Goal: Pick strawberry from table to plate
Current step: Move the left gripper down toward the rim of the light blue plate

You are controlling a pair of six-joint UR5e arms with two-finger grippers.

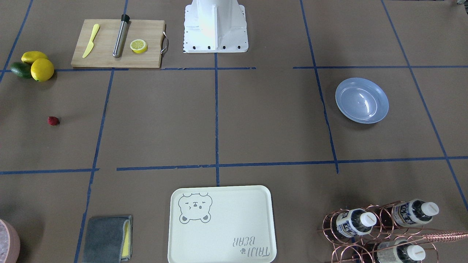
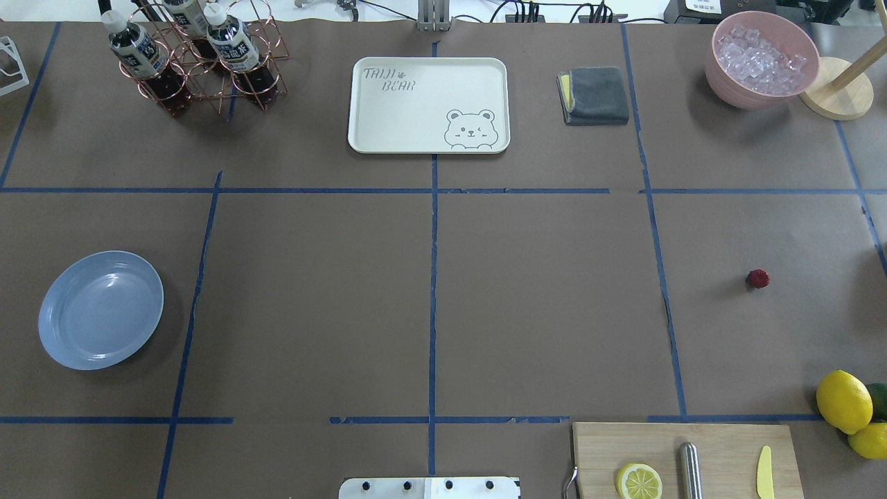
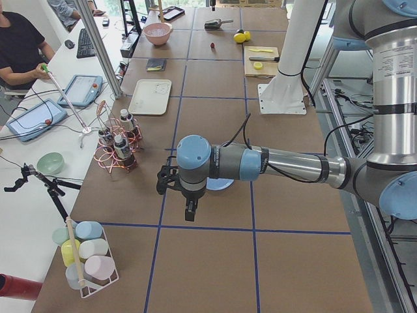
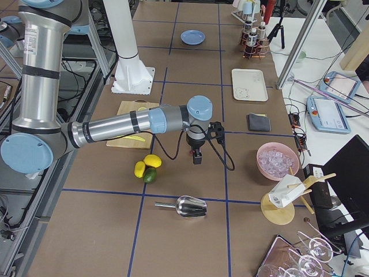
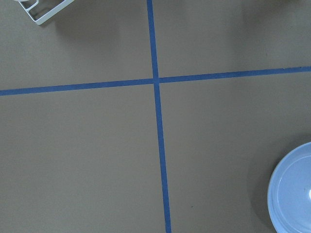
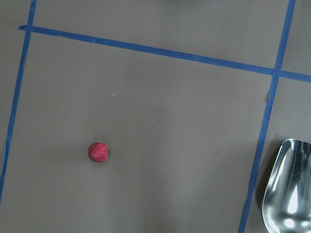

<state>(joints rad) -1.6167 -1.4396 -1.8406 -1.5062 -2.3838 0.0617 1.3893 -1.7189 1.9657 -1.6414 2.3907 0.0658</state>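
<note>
Plainly, the strawberry lies alone on the table on the robot's right, well apart from the lemons and far across from the plate on the left. It looks tiny, light and roundish, likely soft and apt to roll, so a gentle pinch across its widest middle from straight above seems best. The right gripper hangs above that area and the left gripper near the plate, but both show only in side views, so I cannot tell whether their jaws stand wide or narrow.
</note>
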